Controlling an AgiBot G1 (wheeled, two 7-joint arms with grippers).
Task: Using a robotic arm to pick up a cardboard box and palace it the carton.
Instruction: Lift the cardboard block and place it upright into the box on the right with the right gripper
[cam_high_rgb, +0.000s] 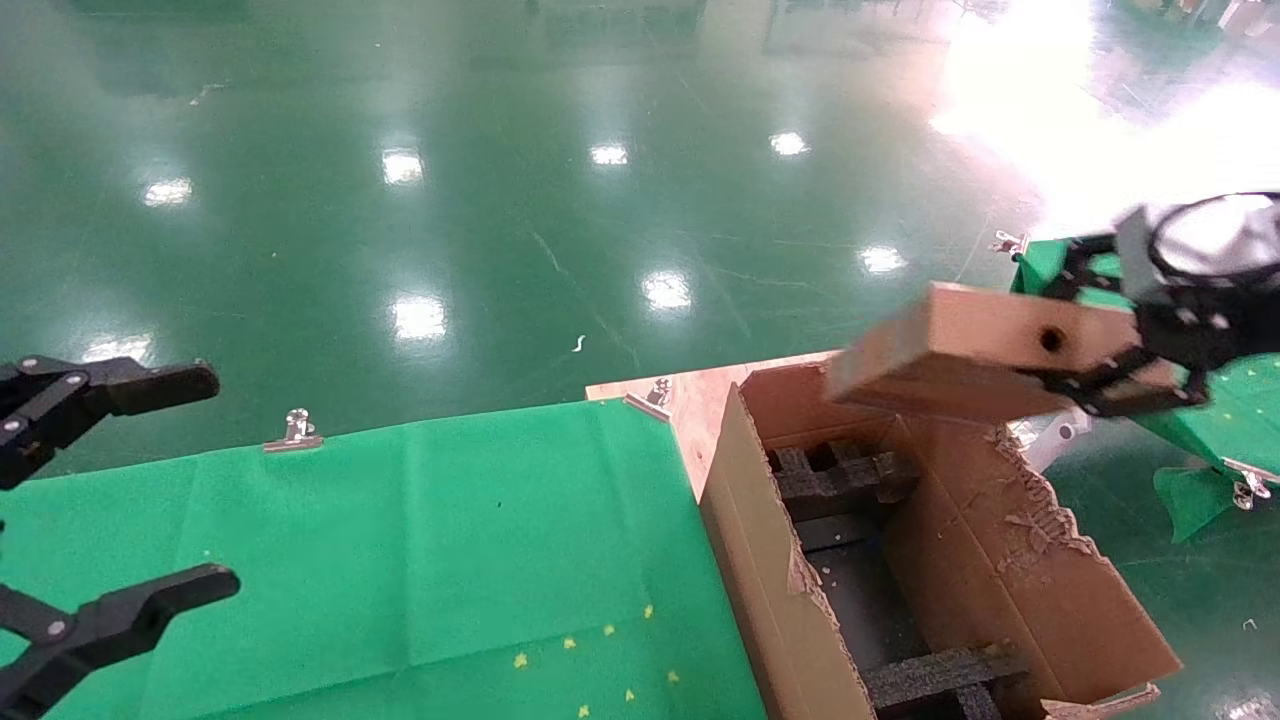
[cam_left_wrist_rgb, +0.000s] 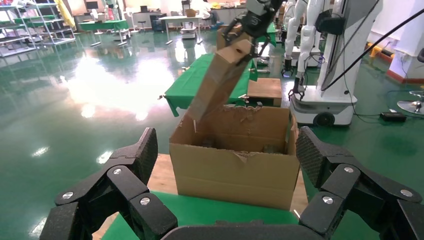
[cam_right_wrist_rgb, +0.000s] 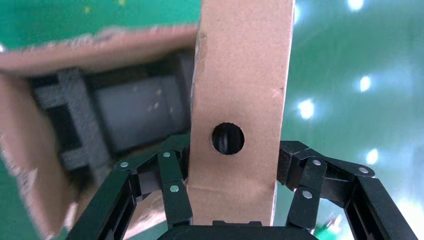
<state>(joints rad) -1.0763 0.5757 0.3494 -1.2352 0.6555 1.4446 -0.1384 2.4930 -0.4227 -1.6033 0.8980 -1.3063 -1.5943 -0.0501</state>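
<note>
My right fingers (cam_high_rgb: 1120, 375) pinch the cardboard box (cam_high_rgb: 960, 350), lifted; the carton (cam_high_rgb: 1000, 560) below awaits it. Left fingers (cam_high_rgb: 150, 490) spread, idle.

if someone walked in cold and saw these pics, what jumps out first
First, the cardboard box held in the air by the right gripper, tilted, its far end over the carton. Next, the carton's ragged torn flaps and the black foam lattice inside it, beside the green cloth. The left gripper hangs open over the cloth's left end, holding nothing.
</note>
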